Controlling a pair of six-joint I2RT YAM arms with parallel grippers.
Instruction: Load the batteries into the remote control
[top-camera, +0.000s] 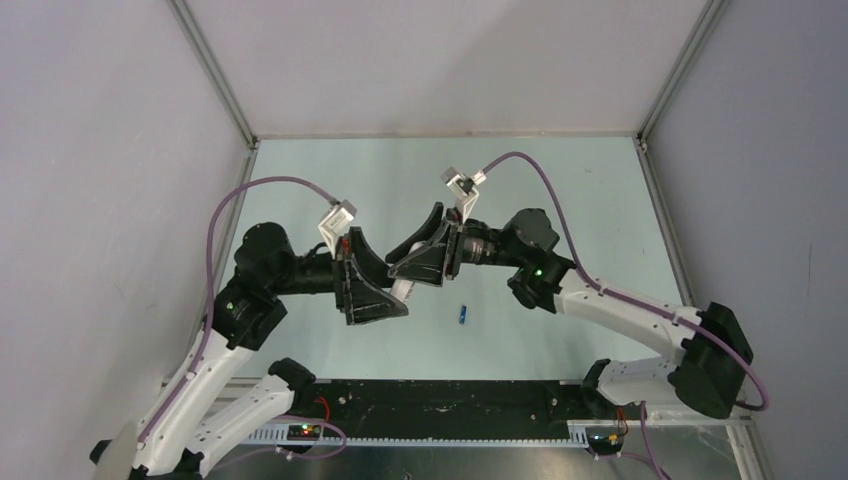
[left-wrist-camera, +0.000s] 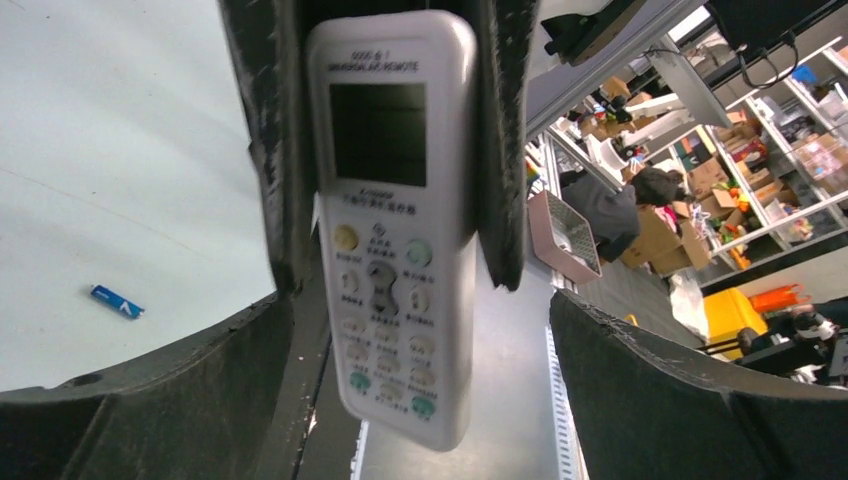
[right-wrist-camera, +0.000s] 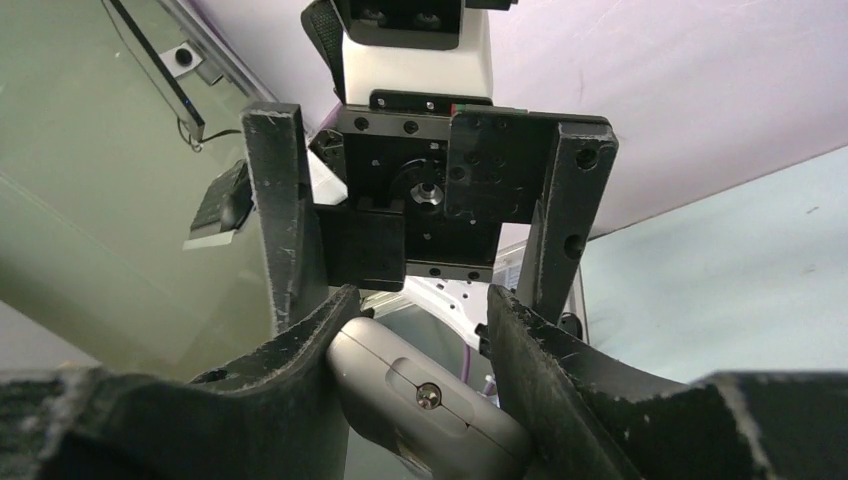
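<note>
The white remote control (left-wrist-camera: 395, 230) hangs in the air with its display and buttons facing the left wrist camera. My right gripper (right-wrist-camera: 418, 300) is shut on its top end, and its grey top edge with an infrared LED shows between the fingers. My left gripper (left-wrist-camera: 415, 310) stands wide open around the remote's lower end, its fingers (left-wrist-camera: 150, 390) apart from the remote's sides. In the top view both grippers (top-camera: 372, 290) (top-camera: 420, 258) meet over the middle of the table. A blue battery (top-camera: 462, 315) lies on the table, also seen from the left wrist (left-wrist-camera: 117, 301).
The pale green table (top-camera: 560, 200) is walled by grey panels at the back and sides. A black strip (top-camera: 450, 400) runs along the near edge between the arm bases. Purple cables (top-camera: 520, 160) arch above both wrists.
</note>
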